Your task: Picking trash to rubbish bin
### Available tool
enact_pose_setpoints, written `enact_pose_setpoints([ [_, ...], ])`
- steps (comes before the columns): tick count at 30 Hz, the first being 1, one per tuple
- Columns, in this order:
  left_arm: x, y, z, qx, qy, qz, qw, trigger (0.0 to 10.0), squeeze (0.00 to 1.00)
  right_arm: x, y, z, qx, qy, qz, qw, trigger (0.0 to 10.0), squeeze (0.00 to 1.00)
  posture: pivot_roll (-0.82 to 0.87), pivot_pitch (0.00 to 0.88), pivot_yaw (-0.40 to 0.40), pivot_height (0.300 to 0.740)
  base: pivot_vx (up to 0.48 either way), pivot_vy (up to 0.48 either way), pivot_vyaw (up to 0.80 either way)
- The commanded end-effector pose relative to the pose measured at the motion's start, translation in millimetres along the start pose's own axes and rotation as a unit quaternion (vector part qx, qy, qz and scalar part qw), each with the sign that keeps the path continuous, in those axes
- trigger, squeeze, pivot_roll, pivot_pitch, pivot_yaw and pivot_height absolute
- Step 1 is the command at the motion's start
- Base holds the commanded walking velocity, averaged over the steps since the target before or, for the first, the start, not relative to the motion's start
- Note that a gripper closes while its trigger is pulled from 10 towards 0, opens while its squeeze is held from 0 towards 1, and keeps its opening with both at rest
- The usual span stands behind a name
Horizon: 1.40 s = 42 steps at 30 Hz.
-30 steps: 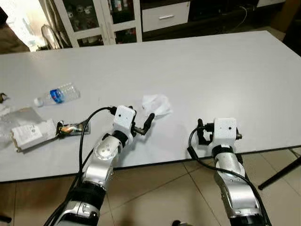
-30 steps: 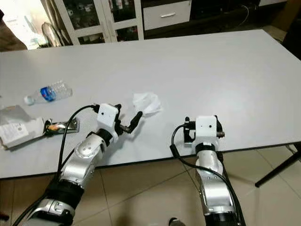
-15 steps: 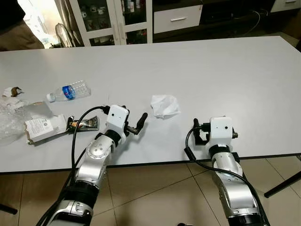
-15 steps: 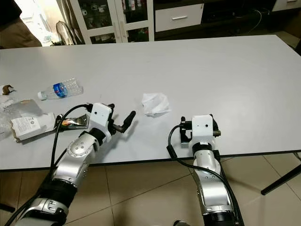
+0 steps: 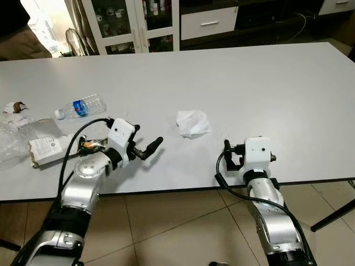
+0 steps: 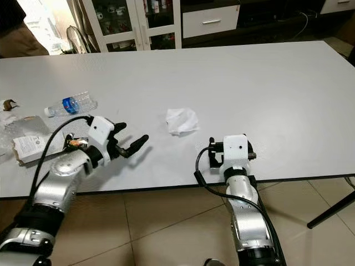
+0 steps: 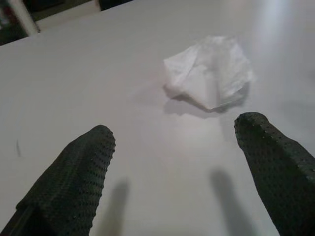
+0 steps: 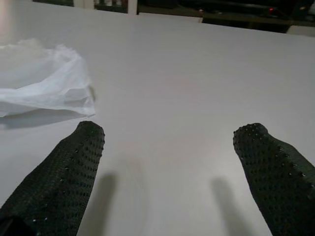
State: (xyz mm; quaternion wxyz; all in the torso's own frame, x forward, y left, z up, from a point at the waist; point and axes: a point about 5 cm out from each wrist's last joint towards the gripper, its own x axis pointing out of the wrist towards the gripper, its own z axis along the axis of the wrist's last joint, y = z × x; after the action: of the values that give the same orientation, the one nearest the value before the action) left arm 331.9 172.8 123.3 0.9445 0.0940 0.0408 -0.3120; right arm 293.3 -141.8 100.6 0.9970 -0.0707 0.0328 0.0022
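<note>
White table [image 5: 277,77] fills most of what we see, w/ a crumpled tissue [image 5: 192,122] near its middle. Our left gripper [image 5: 145,151] sits near the tissue, off to its left and nearer to us, fingers spread apart, nothing held. Our right gripper [image 8: 167,162] sits to the tissue's right, also spread wide. Tissue has no long side. Both arms look about as near, so we think either could grab it.

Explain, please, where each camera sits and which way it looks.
Left eye, right eye: on the head, looking down at the white table; both silver arms show.
Left wrist: along the open left claw toward the crumpled tissue.
Right wrist: along the open right claw across the table, with the tissue at one side.
All four views share the tissue.
</note>
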Motion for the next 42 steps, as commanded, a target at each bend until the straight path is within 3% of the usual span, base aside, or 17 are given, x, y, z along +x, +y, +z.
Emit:
enact_pose_setpoints([
  [1, -6.8, 0.4, 8, 0.007, -0.003, -0.029, 1.0, 10.0, 0.0, 5.7, 8.0, 3, 0.01, -0.005, 0.026, 1.0, 10.0, 0.0, 0.02, 0.085, 0.076, 0.74, 0.0, 0.0, 0.0],
  [15, -32.3, -10.1, 17, -0.002, 0.02, -0.101, 0.995, 10.0, 0.0, 17.5, 11.9, 8, 0.008, -0.011, 0.051, 0.999, 10.0, 0.0, 0.1, 0.131, 0.062, 0.74, 0.0, 0.0, 0.0],
  [31, -40.9, -15.1, 29, -0.012, 0.021, -0.114, 0.993, 10.0, 0.0, 23.3, 15.5, 18, 0.018, -0.037, 0.072, 0.997, 10.0, 0.0, 0.11, 0.132, 0.062, 0.74, 0.0, 0.0, 0.0],
  [42, -48.8, -14.4, 29, -0.016, 0.031, -0.106, 0.994, 10.0, 0.0, 30.2, 27.0, 21, 0.029, -0.039, 0.108, 0.993, 10.0, 0.0, 0.14, 0.147, 0.062, 0.74, 0.0, 0.0, 0.0],
])
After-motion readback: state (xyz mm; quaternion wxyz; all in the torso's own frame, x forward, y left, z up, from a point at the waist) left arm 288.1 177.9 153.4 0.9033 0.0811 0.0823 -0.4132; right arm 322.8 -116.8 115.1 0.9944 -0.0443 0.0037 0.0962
